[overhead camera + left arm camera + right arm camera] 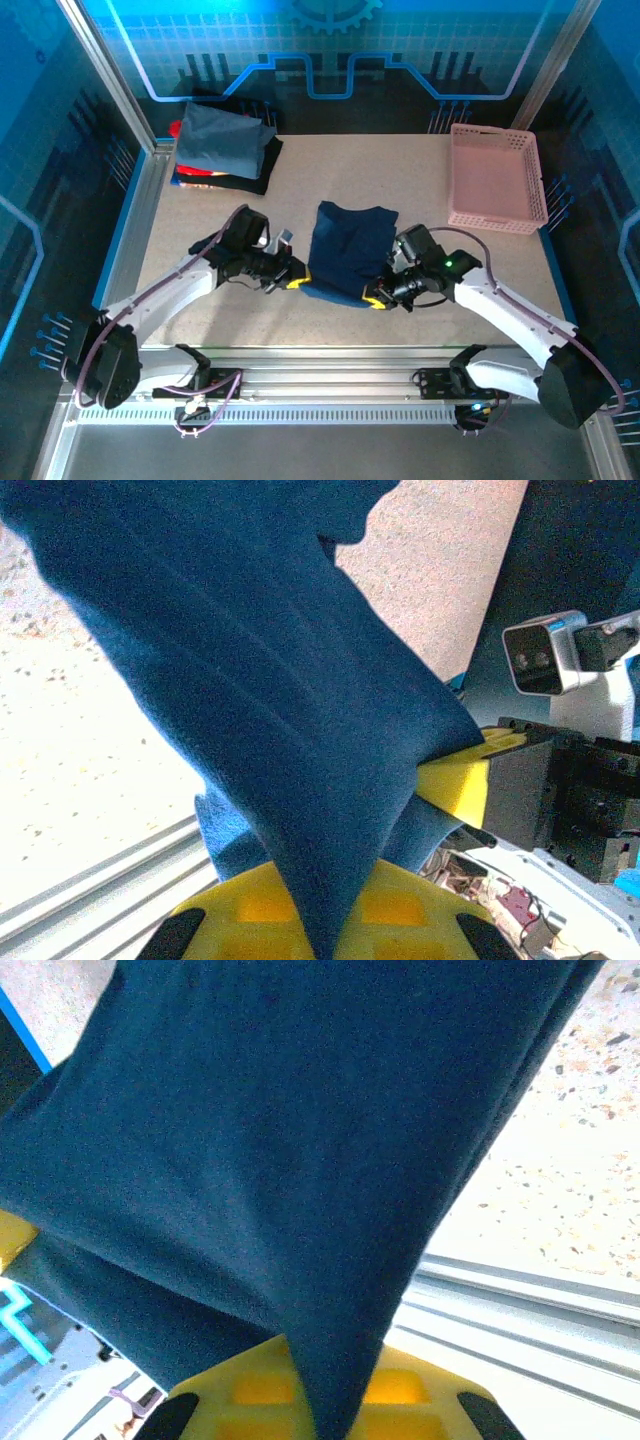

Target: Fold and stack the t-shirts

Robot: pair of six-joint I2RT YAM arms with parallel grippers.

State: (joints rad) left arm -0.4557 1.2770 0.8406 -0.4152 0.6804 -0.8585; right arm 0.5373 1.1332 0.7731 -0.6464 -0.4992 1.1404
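Observation:
A dark navy t-shirt [347, 250] lies partly folded in the middle of the table. My left gripper [292, 281] is shut on its near left corner, and the cloth [270, 710] runs up from between the yellow fingers [390, 905]. My right gripper [379, 298] is shut on the near right corner, where navy cloth [300, 1160] is pinched between its yellow fingers [400, 1385]. A stack of folded t-shirts [222, 148] sits at the back left: slate-blue on top, red and black beneath.
A pink plastic lattice basket [495, 178] stands at the back right. The table's aluminium front rail [330, 352] runs just below both grippers. Bare tabletop [330, 170] lies between the stack and the basket.

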